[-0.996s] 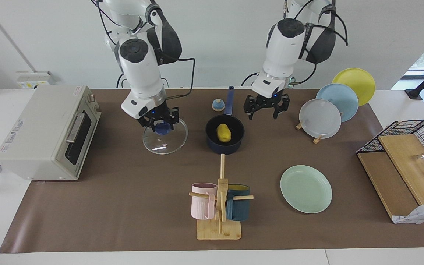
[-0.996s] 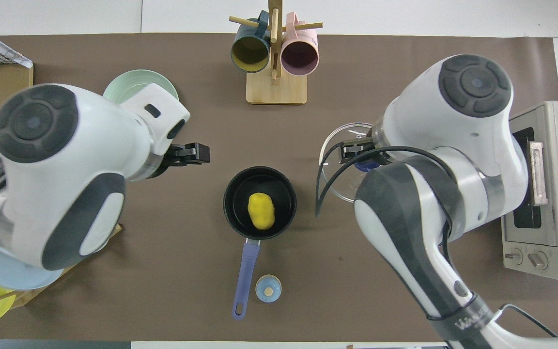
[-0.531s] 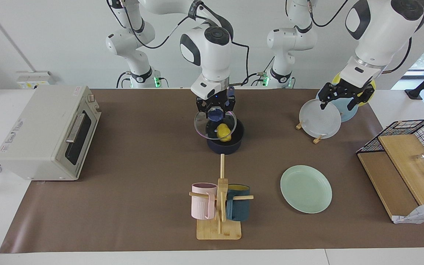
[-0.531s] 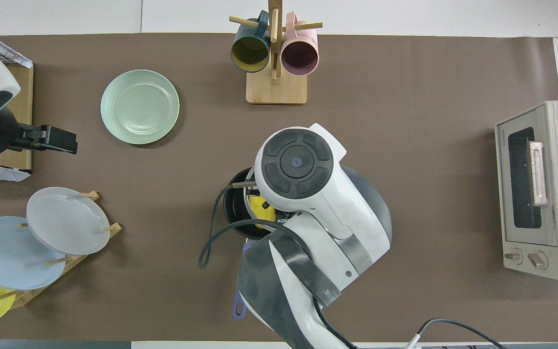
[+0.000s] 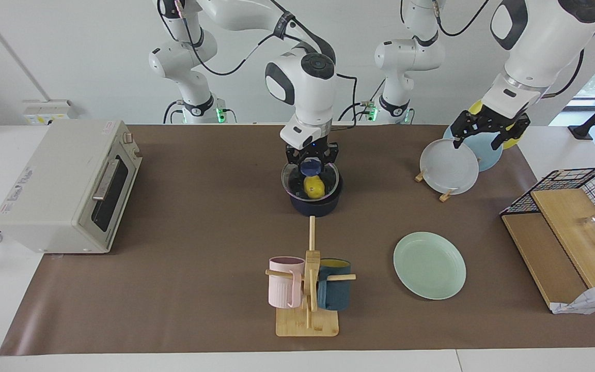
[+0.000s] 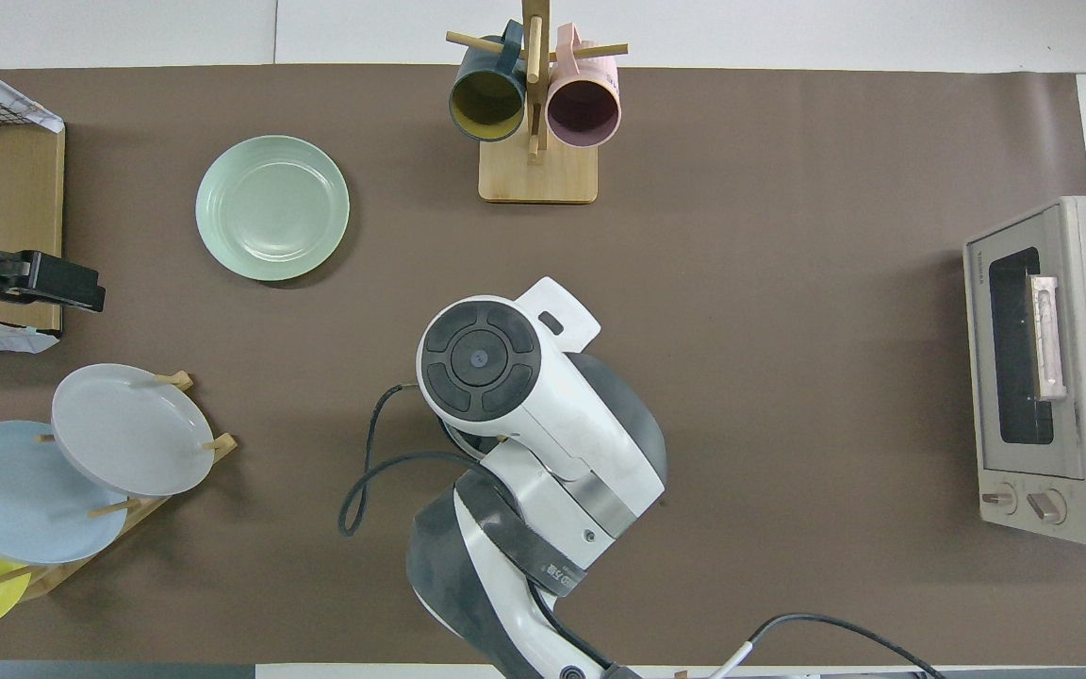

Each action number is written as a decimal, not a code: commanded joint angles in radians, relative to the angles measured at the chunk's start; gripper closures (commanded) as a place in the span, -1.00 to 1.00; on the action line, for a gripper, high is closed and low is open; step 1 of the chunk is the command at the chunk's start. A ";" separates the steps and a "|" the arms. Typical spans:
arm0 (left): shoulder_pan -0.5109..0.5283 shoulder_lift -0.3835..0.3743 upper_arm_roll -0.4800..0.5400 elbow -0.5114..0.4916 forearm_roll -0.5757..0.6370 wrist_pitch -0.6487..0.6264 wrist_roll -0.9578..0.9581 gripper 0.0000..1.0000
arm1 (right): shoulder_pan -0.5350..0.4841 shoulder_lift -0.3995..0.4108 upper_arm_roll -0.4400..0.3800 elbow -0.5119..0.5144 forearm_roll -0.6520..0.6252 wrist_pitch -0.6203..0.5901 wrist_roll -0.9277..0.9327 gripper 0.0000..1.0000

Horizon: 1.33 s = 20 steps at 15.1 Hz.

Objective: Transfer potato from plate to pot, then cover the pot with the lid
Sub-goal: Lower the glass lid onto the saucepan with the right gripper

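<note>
My right gripper is shut on the blue knob of the clear glass lid and holds it right over the navy pot, at its rim; I cannot tell if lid and pot touch. The yellow potato lies in the pot and shows through the glass. In the overhead view the right arm hides the pot, lid and potato. The mint-green plate lies bare toward the left arm's end, farther from the robots than the pot. My left gripper hangs open and empty high up beside the rack plates, toward the wire basket.
A toaster oven stands at the right arm's end. A wooden mug rack with a pink and a teal mug stands farther from the robots than the pot. A plate rack and a wire basket with boards are at the left arm's end.
My right gripper carried the lid from beside the oven to over the pot and lowered it to the rim. My left gripper drew away from the pot to high up between the plate rack and the wire basket.
</note>
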 commanded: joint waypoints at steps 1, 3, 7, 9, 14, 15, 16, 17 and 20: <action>-0.028 -0.001 0.028 0.035 0.015 -0.073 0.002 -1.00 | 0.006 0.024 -0.004 0.020 -0.037 0.017 0.025 1.00; -0.039 -0.020 0.027 0.008 0.022 -0.077 -0.016 -1.00 | 0.009 0.032 -0.004 0.019 -0.037 0.026 0.025 1.00; -0.039 -0.035 0.022 -0.017 0.022 -0.061 -0.016 -1.00 | 0.012 0.040 -0.003 0.022 -0.038 0.032 0.028 1.00; -0.039 -0.030 0.021 -0.005 0.021 -0.052 -0.015 -1.00 | 0.012 0.050 -0.003 0.022 -0.037 0.045 0.032 1.00; -0.039 -0.027 0.019 0.025 0.024 -0.076 -0.009 -1.00 | 0.012 0.052 -0.003 0.019 -0.037 0.057 0.038 1.00; -0.039 -0.032 0.017 0.025 0.022 -0.086 -0.009 -1.00 | 0.012 0.052 -0.003 0.019 -0.037 0.057 0.038 1.00; -0.041 -0.032 0.017 0.022 0.022 -0.087 -0.010 -1.00 | 0.012 0.052 -0.003 0.019 -0.037 0.058 0.038 1.00; -0.039 -0.032 0.017 0.022 0.022 -0.087 -0.010 -1.00 | 0.012 0.054 -0.003 0.019 -0.037 0.058 0.040 1.00; -0.041 -0.033 0.022 0.022 0.022 -0.087 -0.013 -1.00 | 0.012 0.054 -0.003 0.019 -0.035 0.058 0.040 1.00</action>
